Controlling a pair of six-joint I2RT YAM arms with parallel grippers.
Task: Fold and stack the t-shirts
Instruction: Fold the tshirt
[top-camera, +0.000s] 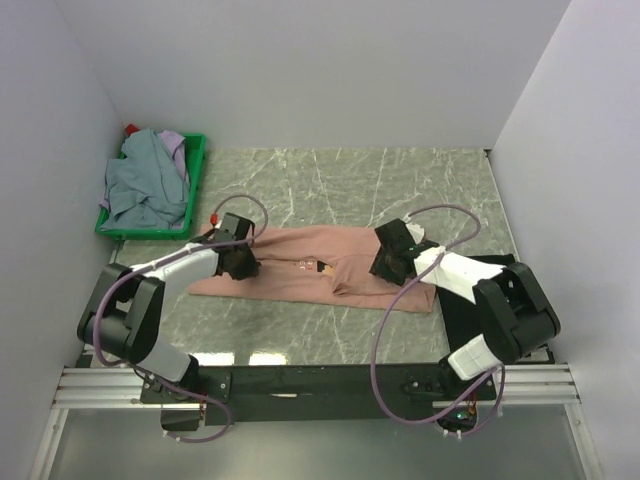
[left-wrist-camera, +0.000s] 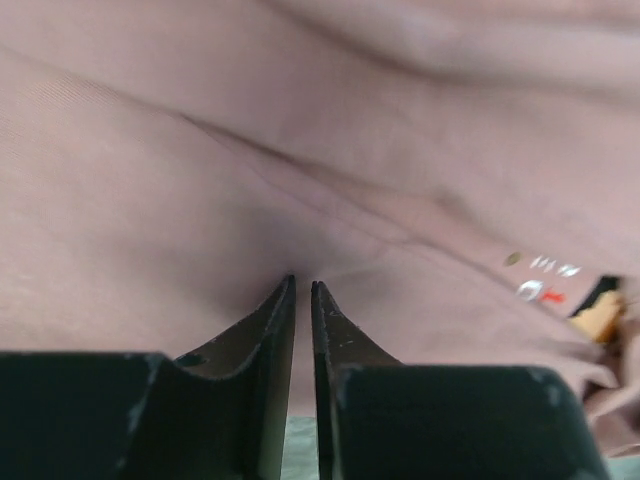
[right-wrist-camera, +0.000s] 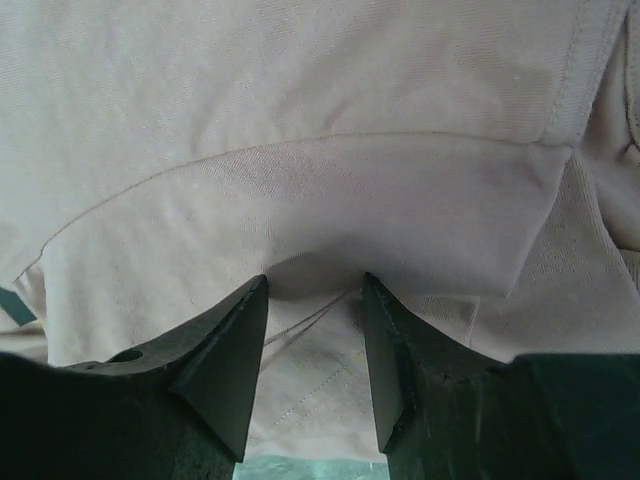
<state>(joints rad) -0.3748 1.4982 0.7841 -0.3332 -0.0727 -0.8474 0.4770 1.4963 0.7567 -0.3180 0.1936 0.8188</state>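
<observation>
Salmon-pink t-shirt (top-camera: 300, 282), one, pinched by left gripper (left-wrist-camera: 303, 286); right gripper (right-wrist-camera: 310, 281) spread upon it.

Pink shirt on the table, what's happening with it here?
Both arms are working the salmon-pink t-shirt, which lies spread on the table. The left end effector is nearly closed, apparently pinching cloth near the shirt's left end. The right end effector is open over a folded edge. More shirts sit in the green crate, and a black t-shirt lies at right.
</observation>
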